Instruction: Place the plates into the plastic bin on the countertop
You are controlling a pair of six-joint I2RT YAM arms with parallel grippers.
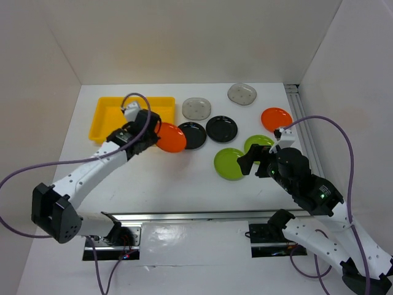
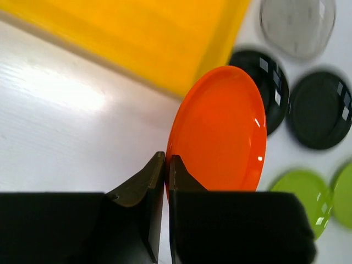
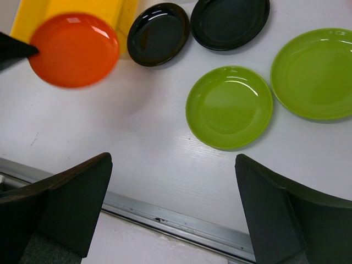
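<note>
the plastic bin (image 1: 104,117) looks empty; left gripper (image 2: 166,165) pinches 1 orange plate (image 2: 220,129) beside it, right gripper (image 3: 173,162) spread, 7 plates (image 1: 229,164) remain outside.

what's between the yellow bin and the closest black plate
The orange plate, held by the left tool, is between bin and black plate in the top view.

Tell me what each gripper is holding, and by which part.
Left gripper pinches the orange plate by its rim; right gripper is open, holding nothing.
</note>
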